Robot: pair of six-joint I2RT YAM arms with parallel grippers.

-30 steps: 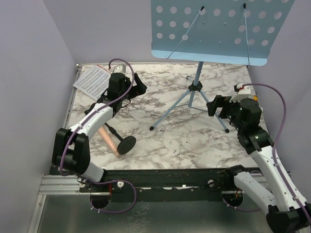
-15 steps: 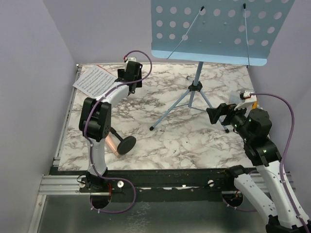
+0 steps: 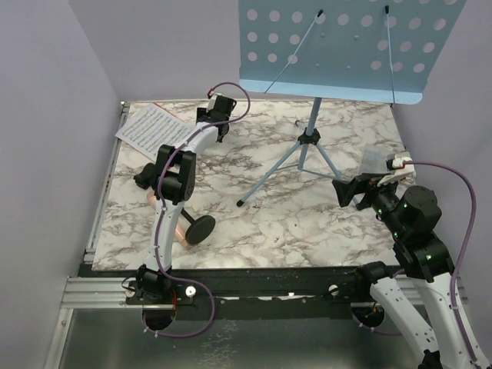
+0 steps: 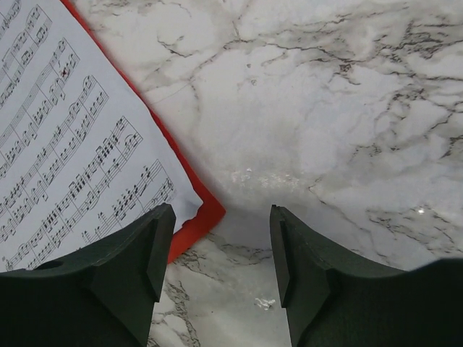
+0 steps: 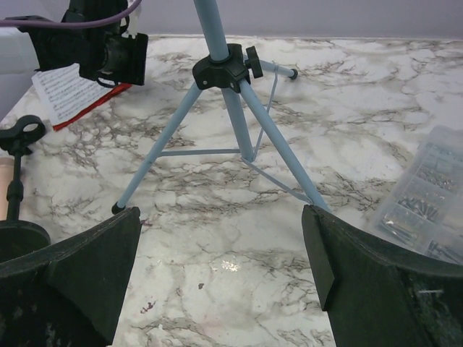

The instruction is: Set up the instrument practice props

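Marble table, left tool near sheet music

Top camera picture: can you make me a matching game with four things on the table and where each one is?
1 light blue perforated metal music stand
2 white paper sheet music
3 black round-based microphone stand
4 small clear plastic box

A far left corner
B right side
C near edge, left
D middle, on three legs

Pairs: 1-D, 2-A, 3-C, 4-B

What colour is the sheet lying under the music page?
The sheet is red; the left wrist view shows it best.
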